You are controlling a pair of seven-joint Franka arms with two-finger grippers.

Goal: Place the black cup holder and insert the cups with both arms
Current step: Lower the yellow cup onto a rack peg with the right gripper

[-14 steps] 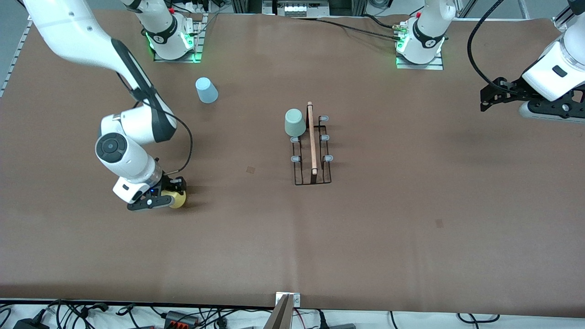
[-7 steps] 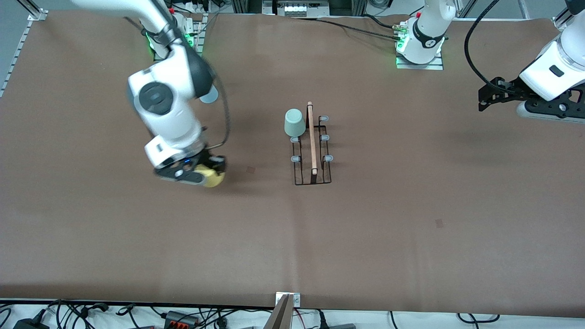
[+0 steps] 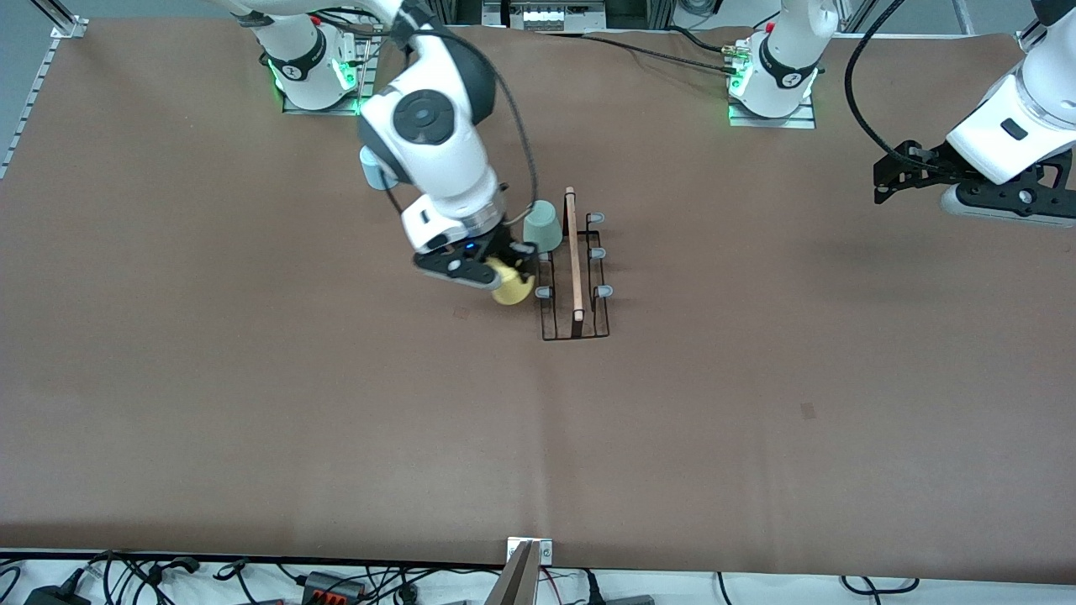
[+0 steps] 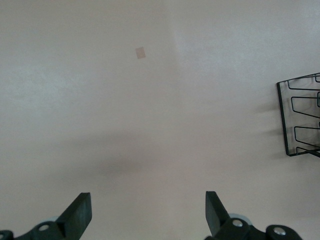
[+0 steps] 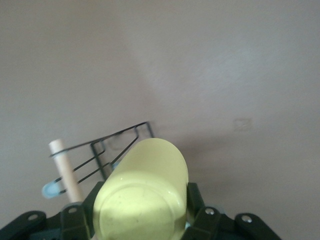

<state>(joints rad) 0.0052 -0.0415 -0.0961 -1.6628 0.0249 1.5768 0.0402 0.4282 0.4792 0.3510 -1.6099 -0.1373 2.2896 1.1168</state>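
The black cup holder (image 3: pixel 575 323) stands mid-table, its wooden bar (image 3: pixel 574 252) along the top. A pale green cup (image 3: pixel 542 225) sits upside down on the peg farthest from the front camera, on the side toward the right arm's end. My right gripper (image 3: pixel 504 273) is shut on the yellow cup (image 3: pixel 513 291), which hangs tilted just beside the holder's pegs. In the right wrist view the yellow cup (image 5: pixel 145 192) fills the space between the fingers (image 5: pixel 80 210), with the holder (image 5: pixel 102 150) just past it. A light blue cup (image 3: pixel 366 172) shows only partly covered by the right arm. My left gripper (image 3: pixel 881 178) waits open in the air over the left arm's end of the table.
The brown table mat (image 3: pixel 672 437) spreads bare toward the front camera. The left wrist view shows the left gripper (image 4: pixel 148 212) above bare mat, with one corner of the holder (image 4: pixel 299 120) at its edge. Cables (image 3: pixel 656 50) lie between the arm bases.
My right arm has lifted the yellow cup off the mat and carried it from the right arm's end across to the holder. The left gripper has barely shifted.
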